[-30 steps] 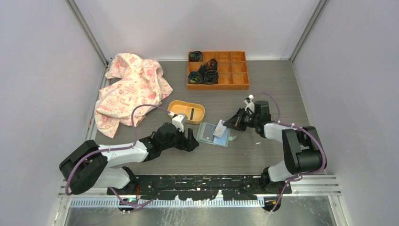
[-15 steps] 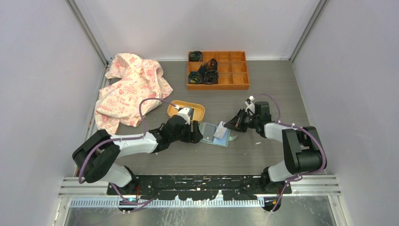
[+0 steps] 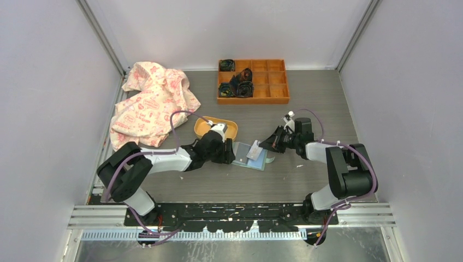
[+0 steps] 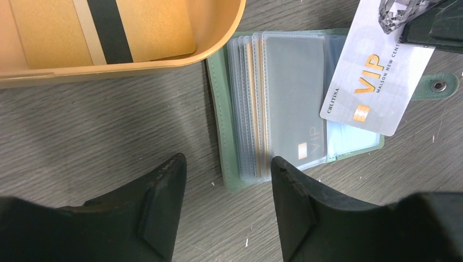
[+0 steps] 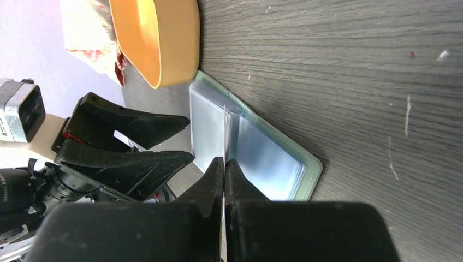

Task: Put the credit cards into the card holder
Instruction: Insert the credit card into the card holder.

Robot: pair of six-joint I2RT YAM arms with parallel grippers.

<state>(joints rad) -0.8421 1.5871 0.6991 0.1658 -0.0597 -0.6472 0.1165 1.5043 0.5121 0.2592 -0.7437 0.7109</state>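
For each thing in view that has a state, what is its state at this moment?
card holder: open, flat, clear sleeves up
VIP card: held over the holder, not yet sleeved
second card: inside a sleeve
right tool: shut on the VIP card
left tool: open, empty, at the holder's edge
striped card: lying in the dish
cloth: crumpled

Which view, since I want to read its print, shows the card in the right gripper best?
Left wrist: the card faces the camera, VIP lettering legible, over the card holder. Right wrist shows only its edge in the right gripper; top external, a tiny pale rectangle.
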